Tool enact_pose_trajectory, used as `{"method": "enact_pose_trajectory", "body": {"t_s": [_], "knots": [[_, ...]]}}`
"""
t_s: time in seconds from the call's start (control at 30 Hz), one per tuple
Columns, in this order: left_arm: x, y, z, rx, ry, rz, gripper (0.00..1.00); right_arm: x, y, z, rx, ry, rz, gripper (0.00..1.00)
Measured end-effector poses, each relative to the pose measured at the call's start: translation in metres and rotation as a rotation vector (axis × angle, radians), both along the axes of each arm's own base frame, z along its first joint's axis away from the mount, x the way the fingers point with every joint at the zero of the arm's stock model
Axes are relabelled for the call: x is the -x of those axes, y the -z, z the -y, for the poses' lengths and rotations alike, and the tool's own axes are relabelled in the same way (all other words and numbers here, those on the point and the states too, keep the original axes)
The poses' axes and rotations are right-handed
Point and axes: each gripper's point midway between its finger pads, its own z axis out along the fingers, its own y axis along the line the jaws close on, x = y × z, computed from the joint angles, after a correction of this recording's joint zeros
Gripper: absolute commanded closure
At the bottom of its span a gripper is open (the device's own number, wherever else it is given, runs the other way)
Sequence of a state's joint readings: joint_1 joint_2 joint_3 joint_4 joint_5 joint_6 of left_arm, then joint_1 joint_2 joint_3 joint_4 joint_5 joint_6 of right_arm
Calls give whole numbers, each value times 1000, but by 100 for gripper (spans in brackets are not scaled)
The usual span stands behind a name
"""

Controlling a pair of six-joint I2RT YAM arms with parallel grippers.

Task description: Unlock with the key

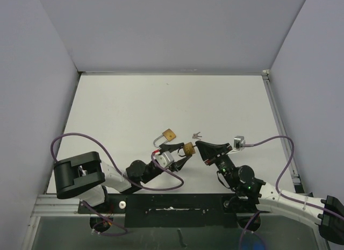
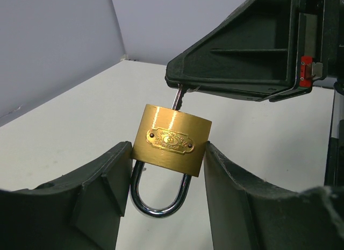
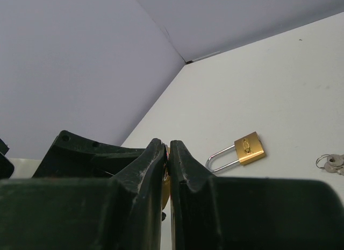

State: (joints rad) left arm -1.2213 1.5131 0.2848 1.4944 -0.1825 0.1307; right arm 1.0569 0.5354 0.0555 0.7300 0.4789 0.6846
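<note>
A brass padlock [image 2: 173, 138] is held between my left gripper's [image 2: 167, 151] two fingers, shackle [image 2: 156, 204] toward the camera with both legs in the body. In the top view the left gripper [image 1: 181, 155] holds this padlock [image 1: 188, 149] above the table's near middle. My right gripper [image 1: 198, 145] meets it from the right, shut on a small key [image 2: 177, 97] whose blade enters the padlock's far end. In the right wrist view the right gripper [image 3: 167, 149] is pressed shut with a sliver of metal between the fingers.
A second brass padlock [image 1: 166, 135] lies on the white table just beyond the grippers, also in the right wrist view [image 3: 242, 151]. A small bunch of spare keys [image 1: 196, 135] lies to its right. Grey walls enclose the table.
</note>
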Motion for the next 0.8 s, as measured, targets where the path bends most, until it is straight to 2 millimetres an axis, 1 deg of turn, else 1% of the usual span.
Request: {"method": "enact_pose_trajectory", "body": {"t_s": [0.37, 0.8], "knots": [[-2, 6, -3, -7, 20, -20, 100, 4, 5, -3, 48, 5, 13, 100], [-1, 7, -6, -7, 49, -22, 100, 7, 8, -4, 71, -3, 10, 100]]}}
